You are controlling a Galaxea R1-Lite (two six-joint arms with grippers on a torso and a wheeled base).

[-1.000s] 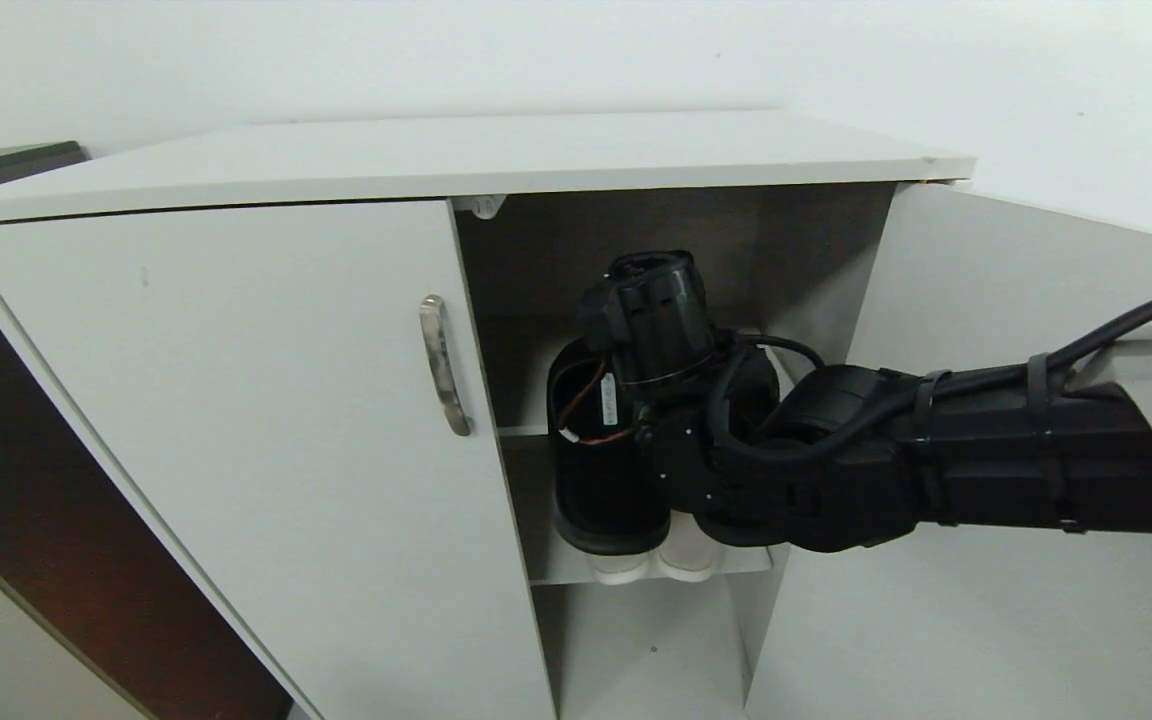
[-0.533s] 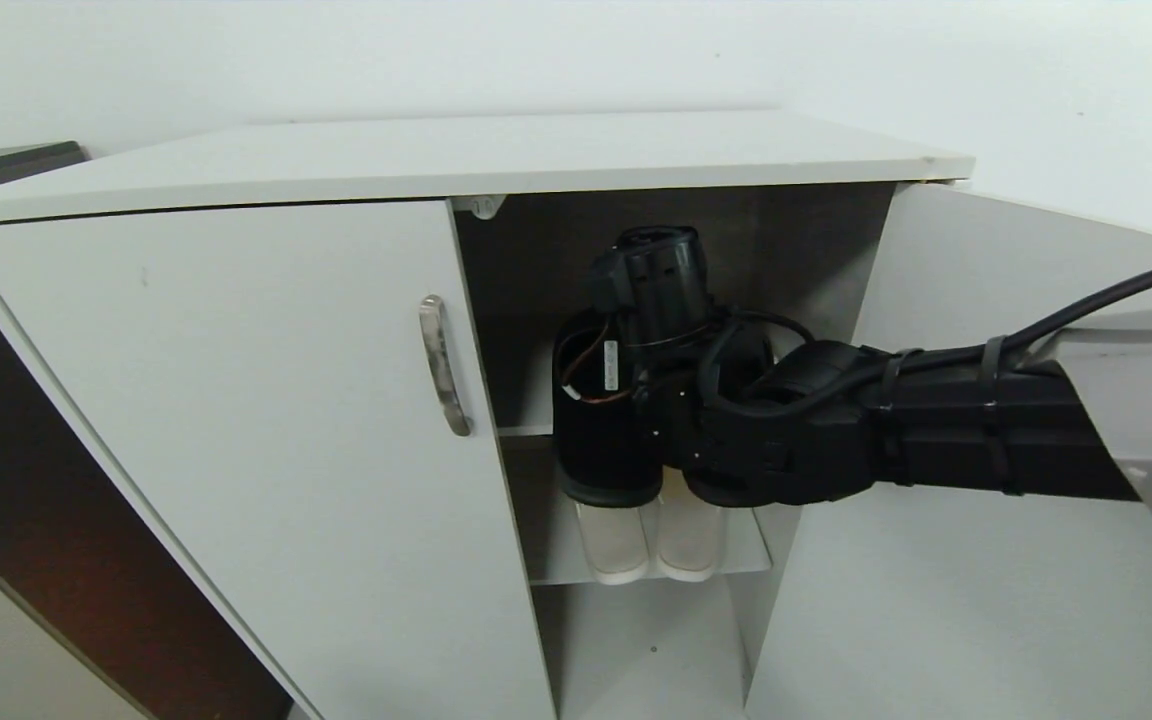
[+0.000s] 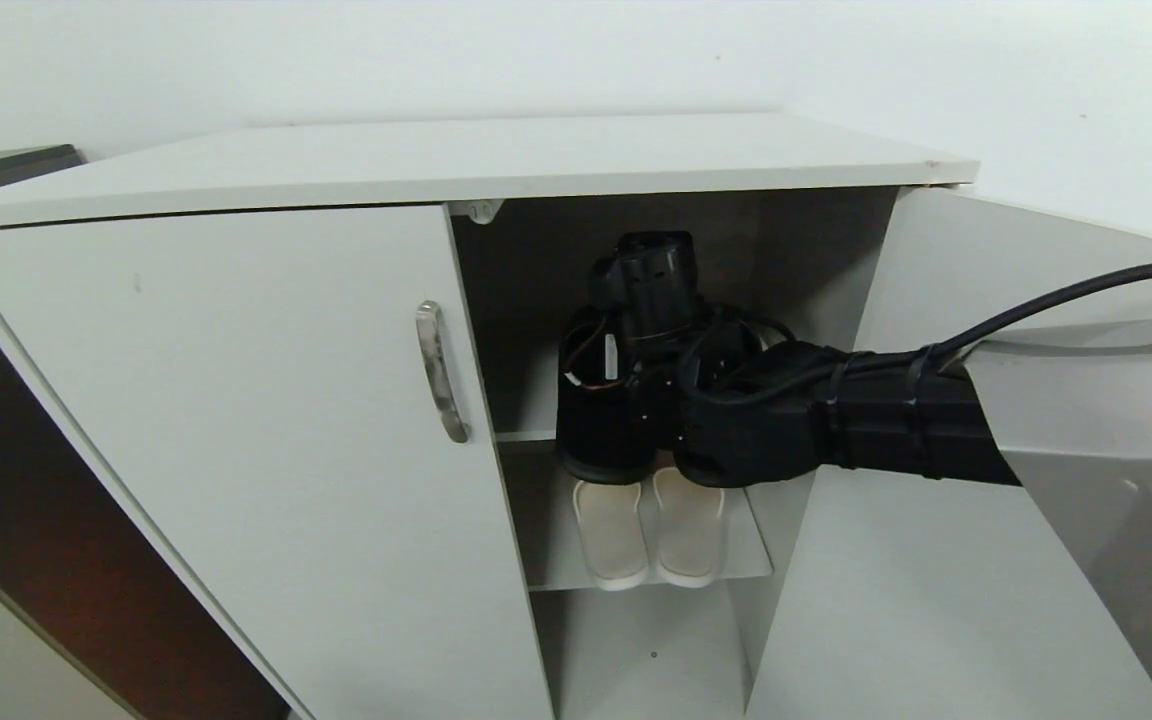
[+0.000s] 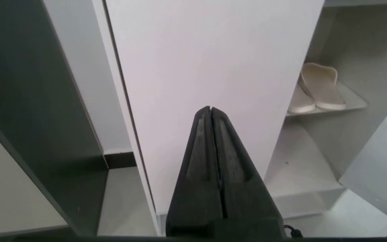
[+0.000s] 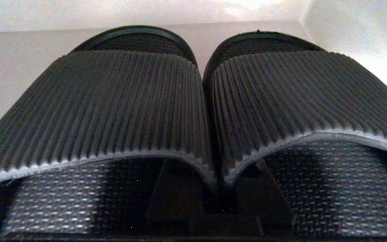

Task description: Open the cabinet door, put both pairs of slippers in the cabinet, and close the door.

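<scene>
Right gripper [image 5: 217, 193]: closed on the black slippers [image 3: 596, 430], its fingers clamping the pair under the ribbed straps, where the two inner edges meet. It is inside the right compartment of the cabinet [image 3: 456, 160], on the arm that comes in from the right.
Black slippers: held side by side and about level, one shelf above the white slippers [image 3: 648, 530], with their near ends sticking out past the upper shelf's front edge. The two pairs do not touch.
White slippers: lying flat and side by side on the middle shelf of the right compartment, their near ends at the shelf's front edge.
Right door [image 3: 936, 600]: swung wide open toward the near right, just beside the arm.
Left door [image 3: 236, 430]: shut, with a metal handle [image 3: 439, 372] upright along its right edge.
Left gripper [image 4: 211, 111]: fingers pressed together with nothing between them. It sits in front of the shut left door and apart from it, with the white slippers farther off to the right.
</scene>
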